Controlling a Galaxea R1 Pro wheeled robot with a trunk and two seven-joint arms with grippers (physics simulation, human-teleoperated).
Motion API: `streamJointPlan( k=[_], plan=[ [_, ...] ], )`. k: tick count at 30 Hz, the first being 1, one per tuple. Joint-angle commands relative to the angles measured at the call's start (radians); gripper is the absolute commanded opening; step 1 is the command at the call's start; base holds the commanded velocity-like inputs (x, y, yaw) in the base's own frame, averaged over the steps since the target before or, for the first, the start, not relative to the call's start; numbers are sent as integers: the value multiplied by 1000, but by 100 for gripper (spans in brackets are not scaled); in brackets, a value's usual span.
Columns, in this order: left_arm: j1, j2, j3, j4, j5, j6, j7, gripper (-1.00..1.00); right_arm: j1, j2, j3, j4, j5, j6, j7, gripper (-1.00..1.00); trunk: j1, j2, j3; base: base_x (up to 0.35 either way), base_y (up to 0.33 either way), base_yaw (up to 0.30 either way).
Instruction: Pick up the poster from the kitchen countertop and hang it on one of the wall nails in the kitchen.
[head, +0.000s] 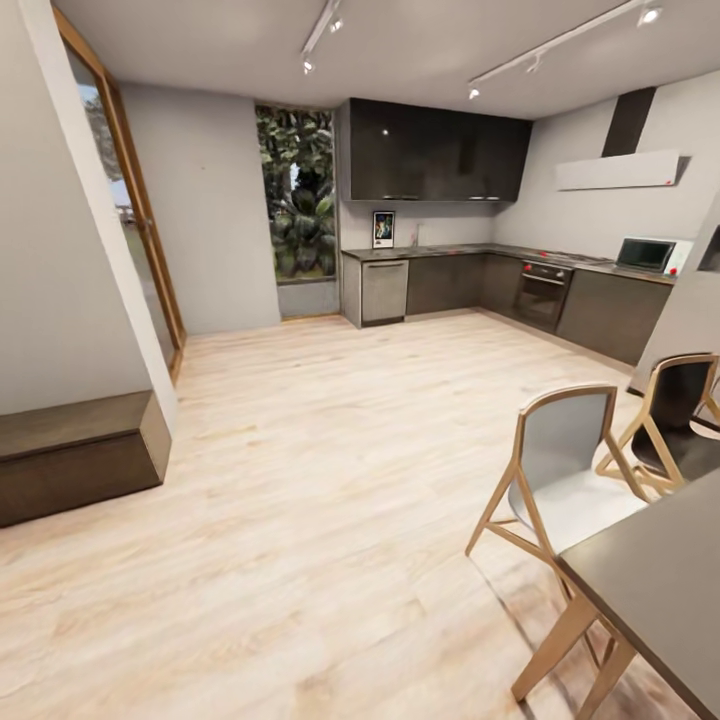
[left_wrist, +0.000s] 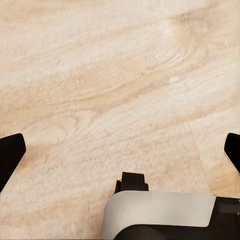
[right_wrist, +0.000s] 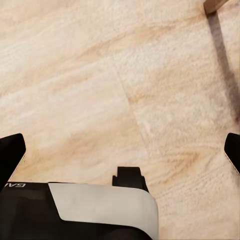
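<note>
Poster (head: 383, 229) is seen upright on the far kitchen desk (head: 450, 251) against the wall, well apart from both tools, w/ left tool (left_wrist: 120, 150) and right tool (right_wrist: 120, 150) each spread wide, nothing gripped, pointed down at the wood floor (head: 300, 480).

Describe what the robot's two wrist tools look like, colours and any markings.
Left tool: two black fingers at the picture's edges, a small black block between them, behind it a rounded pale grey-white shell over a black body. Right tool: the same black fingers and block, a white shell beside a black casing with partly cut-off white lettering. No cables visible.
</note>
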Motion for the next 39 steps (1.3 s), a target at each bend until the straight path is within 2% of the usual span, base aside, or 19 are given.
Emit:
streamJointPlan(
  k=[1,20,39],
  plan=[
    [0,0,1,-1,0,-1,0,100,0,0,1,0,1,-1,0,100,1,0,-1,337,1,0],
    [0,0,1,-1,0,-1,0,100,0,0,0,0,0,-1,0,100,1,0,-1,338,3,0],
    [0,0,1,-1,0,-1,0,100,0,0,1,0,0,-1,0,100,1,0,-1,339,84,0]
  ],
)
